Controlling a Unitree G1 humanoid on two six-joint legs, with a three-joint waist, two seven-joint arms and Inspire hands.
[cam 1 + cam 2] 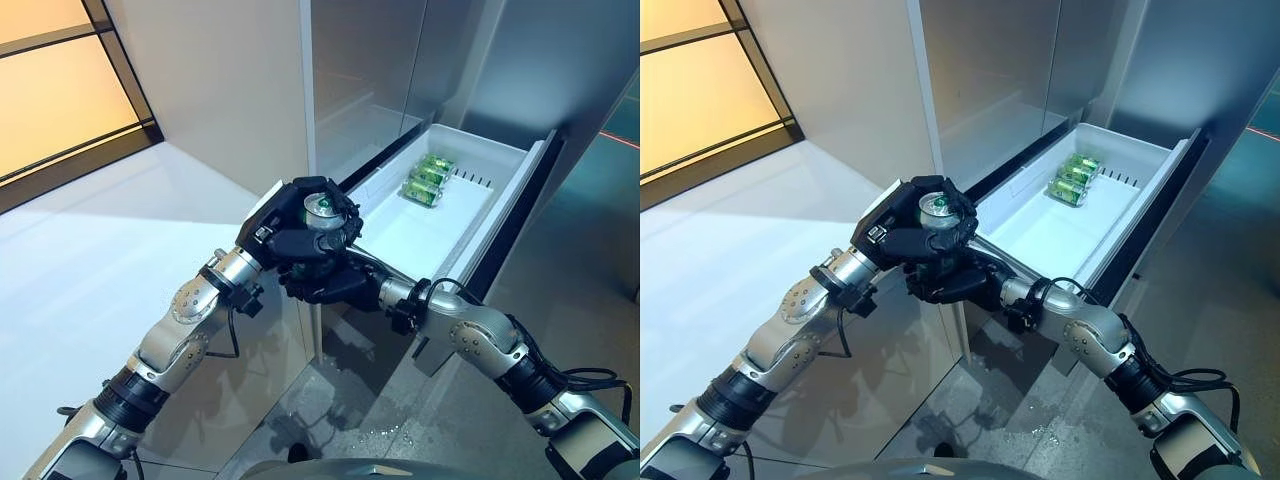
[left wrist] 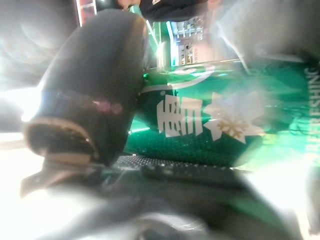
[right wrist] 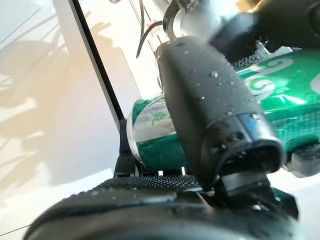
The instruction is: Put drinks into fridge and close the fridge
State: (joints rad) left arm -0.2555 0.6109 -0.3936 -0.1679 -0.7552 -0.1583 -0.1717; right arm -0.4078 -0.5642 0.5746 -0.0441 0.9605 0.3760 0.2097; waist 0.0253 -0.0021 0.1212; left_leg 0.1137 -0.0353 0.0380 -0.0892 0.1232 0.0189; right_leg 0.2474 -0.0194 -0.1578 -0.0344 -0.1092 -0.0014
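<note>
A green drink can (image 1: 320,207) stands upright just outside the near left corner of the open white fridge drawer (image 1: 480,233), its silver top showing. My left hand (image 1: 285,228) is curled round the can's upper part. My right hand (image 1: 325,283) is closing on it from below. In the left wrist view the can (image 2: 215,125) lies against the palm with the thumb (image 2: 95,90) across it. The right wrist view shows the same can (image 3: 160,135) under that hand's thumb (image 3: 210,100). Several green cans (image 1: 428,180) lie at the drawer's far end.
The grey fridge front (image 1: 360,80) rises behind the drawer. A white surface (image 1: 90,250) spreads to the left, with a dark-framed window (image 1: 60,90) beyond it. Water drops spot the grey floor (image 1: 330,420) below the drawer.
</note>
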